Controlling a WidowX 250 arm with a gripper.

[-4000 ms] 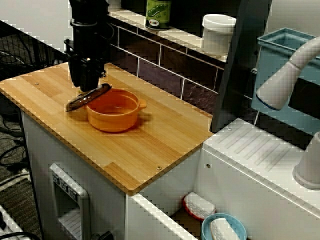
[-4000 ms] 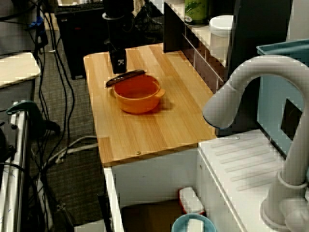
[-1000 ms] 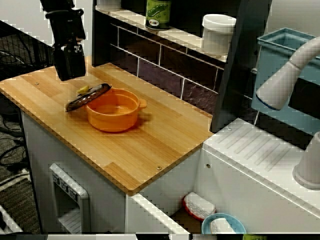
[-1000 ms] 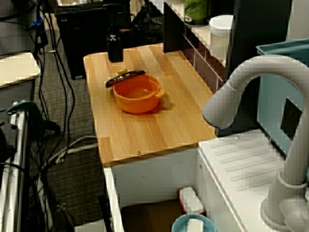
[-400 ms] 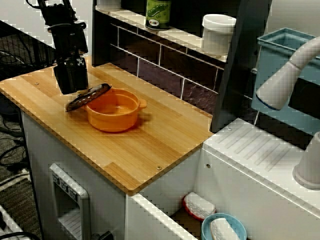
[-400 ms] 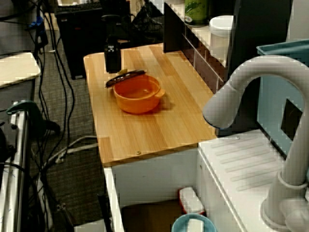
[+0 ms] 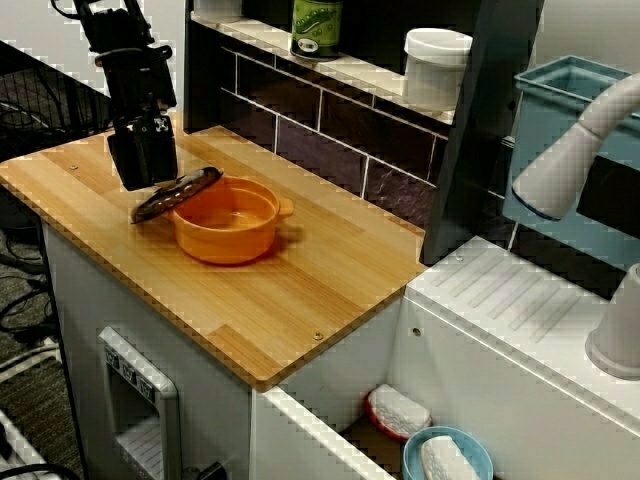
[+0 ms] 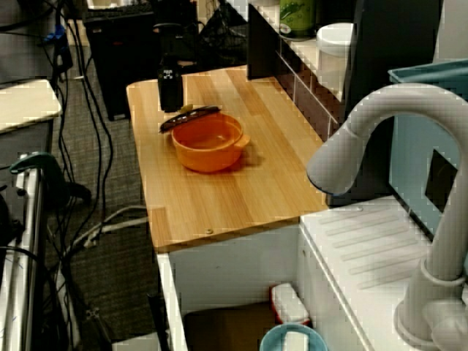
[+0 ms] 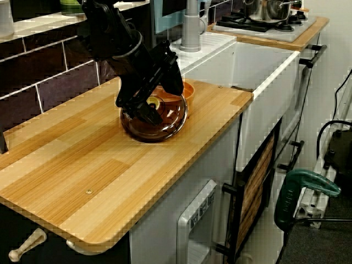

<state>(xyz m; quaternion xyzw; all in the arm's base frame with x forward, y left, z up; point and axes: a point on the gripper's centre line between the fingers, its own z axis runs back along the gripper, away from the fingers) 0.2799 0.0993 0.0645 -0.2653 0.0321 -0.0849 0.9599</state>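
Observation:
An orange pot (image 7: 228, 220) with two small handles stands on the wooden counter (image 7: 300, 290). A brown glass lid (image 7: 178, 194) leans tilted against the pot's left rim, its lower edge on the wood. In the view from the counter's far end the lid (image 9: 155, 118) faces the camera, showing its yellow knob (image 9: 152, 103). My black gripper (image 9: 144, 110) hangs low over the lid. It is open, with a finger (image 9: 133, 103) on each side of the knob, and nothing is held. Seen from the tap end, the gripper (image 8: 170, 102) is just behind the lid (image 8: 190, 118) and the pot (image 8: 208, 141).
A green jar (image 7: 317, 28) and a white canister (image 7: 436, 66) stand on the tiled ledge behind the counter. A grey tap (image 7: 575, 150) and a blue bin (image 7: 560, 110) are to the right, over a white draining board (image 7: 520, 320). A stove with a steel pot (image 9: 269, 10) lies beyond.
A second ago the gripper was higher, away from the lid. It has come down next to the lid's knob. Pot and lid have not moved.

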